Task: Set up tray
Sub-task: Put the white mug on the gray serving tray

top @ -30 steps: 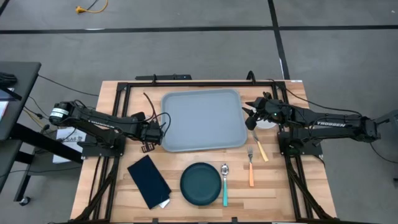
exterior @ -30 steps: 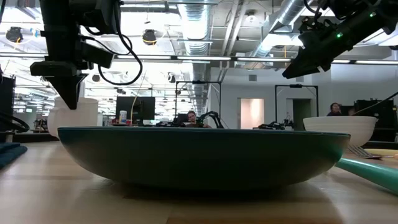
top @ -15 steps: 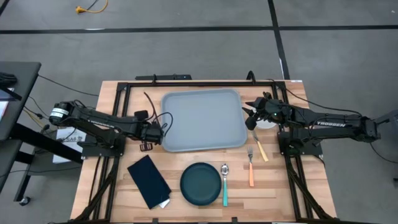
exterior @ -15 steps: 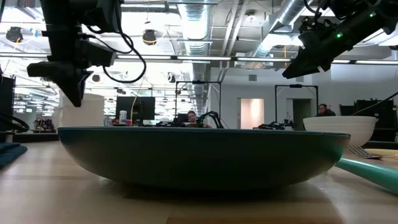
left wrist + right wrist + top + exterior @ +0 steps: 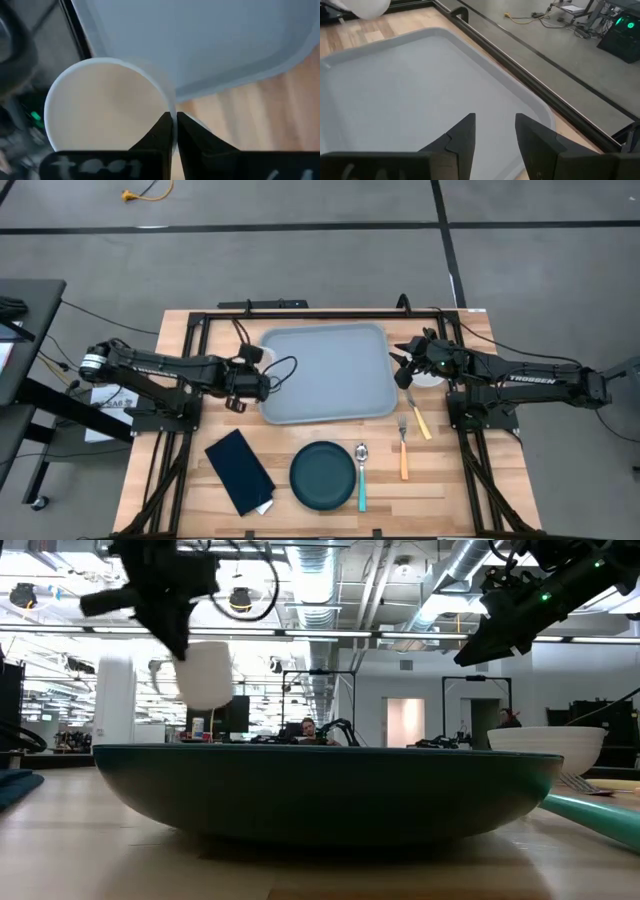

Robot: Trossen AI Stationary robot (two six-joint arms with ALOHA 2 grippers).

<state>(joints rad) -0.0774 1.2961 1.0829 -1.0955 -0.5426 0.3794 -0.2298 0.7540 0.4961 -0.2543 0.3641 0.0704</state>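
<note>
The light grey-blue tray (image 5: 325, 370) lies flat on the wooden table at the far middle; it also shows in the left wrist view (image 5: 210, 45) and the right wrist view (image 5: 395, 80). My left gripper (image 5: 251, 368) is at the tray's left edge, shut on a white cup (image 5: 205, 675) that is in the air. The cup's open mouth (image 5: 105, 110) faces the wrist camera. My right gripper (image 5: 402, 366) is open and empty, hovering over the tray's right edge (image 5: 492, 127). My left gripper pinches the cup's rim (image 5: 167, 102), one finger inside the cup and one outside. The fingers come from above, slanting. The cup hangs tilted below them, lifted clear of the table (image 5: 200, 660).
A white bowl (image 5: 428, 377) sits under my right arm. Near the front lie a dark round plate (image 5: 322, 475), a navy napkin (image 5: 238, 470), a teal spoon (image 5: 361, 478), an orange-handled fork (image 5: 403, 452) and a knife (image 5: 418, 420). A black frame borders the table.
My left gripper has risen and gone toward the table's far edge and the tray's left edge, carrying the white cup. The cup stood on the table before; now it is lifted clear and tipped.
</note>
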